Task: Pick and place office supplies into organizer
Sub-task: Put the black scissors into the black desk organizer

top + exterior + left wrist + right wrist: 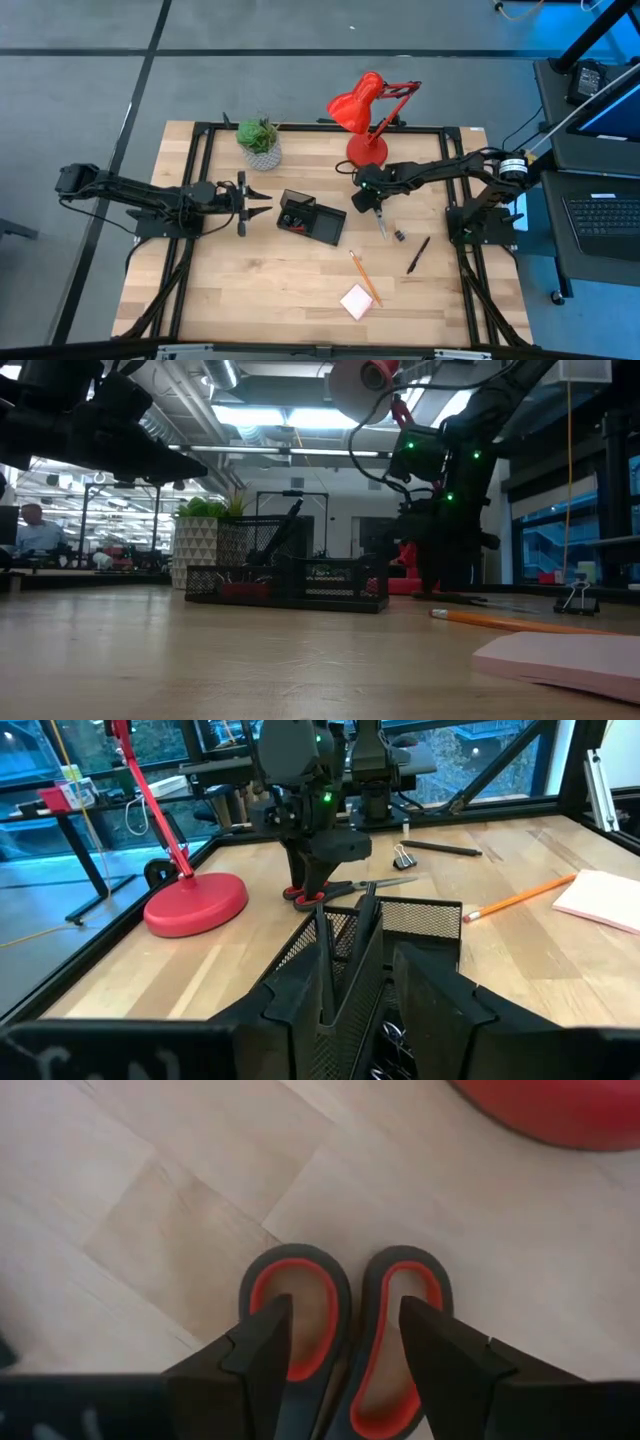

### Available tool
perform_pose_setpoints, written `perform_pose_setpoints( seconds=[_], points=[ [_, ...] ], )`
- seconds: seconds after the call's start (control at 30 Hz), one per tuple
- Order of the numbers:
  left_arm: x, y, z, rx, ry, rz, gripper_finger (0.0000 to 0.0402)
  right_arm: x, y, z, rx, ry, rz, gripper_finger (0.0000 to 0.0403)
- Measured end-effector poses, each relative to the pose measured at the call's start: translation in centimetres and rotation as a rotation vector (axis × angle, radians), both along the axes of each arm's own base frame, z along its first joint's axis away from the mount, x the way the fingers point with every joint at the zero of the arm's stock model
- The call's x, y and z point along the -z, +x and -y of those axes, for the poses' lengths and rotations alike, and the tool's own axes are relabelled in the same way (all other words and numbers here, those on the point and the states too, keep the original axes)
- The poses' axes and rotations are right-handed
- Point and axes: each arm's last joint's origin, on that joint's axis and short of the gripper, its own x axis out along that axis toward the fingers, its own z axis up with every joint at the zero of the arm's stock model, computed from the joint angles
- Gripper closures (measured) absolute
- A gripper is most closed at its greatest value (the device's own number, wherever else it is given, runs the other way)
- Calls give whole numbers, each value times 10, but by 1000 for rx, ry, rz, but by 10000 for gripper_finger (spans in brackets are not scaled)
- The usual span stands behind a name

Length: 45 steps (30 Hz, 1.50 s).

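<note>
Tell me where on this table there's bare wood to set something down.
Widest free patch: the front left of the table, below the left hand and left of the orange pencil. A smaller strip lies between the plant and the lamp. It's crowded right of the organizer: right hand over the scissors, clip, pen, sticky pad.

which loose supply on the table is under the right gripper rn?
The red-handled scissors. The right gripper sits open over their handle loops, beside the lamp base. The black pen, orange pencil and pink pad lie farther off.
</note>
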Motion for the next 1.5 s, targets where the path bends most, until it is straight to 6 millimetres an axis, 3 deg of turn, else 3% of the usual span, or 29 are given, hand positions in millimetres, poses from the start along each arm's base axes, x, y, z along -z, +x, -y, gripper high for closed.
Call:
perform_pose_setpoints(
  seconds=[0.57,1.0,1.5],
  points=[
    [0,0,0,0,0,-3,285,13,2,10,3,10,-30,217],
    [0,0,0,0,0,-4,286,13,3,11,-33,-17,-31,322],
    [0,0,0,0,0,-4,286,6,2,5,-107,-40,-24,334]
  ],
)
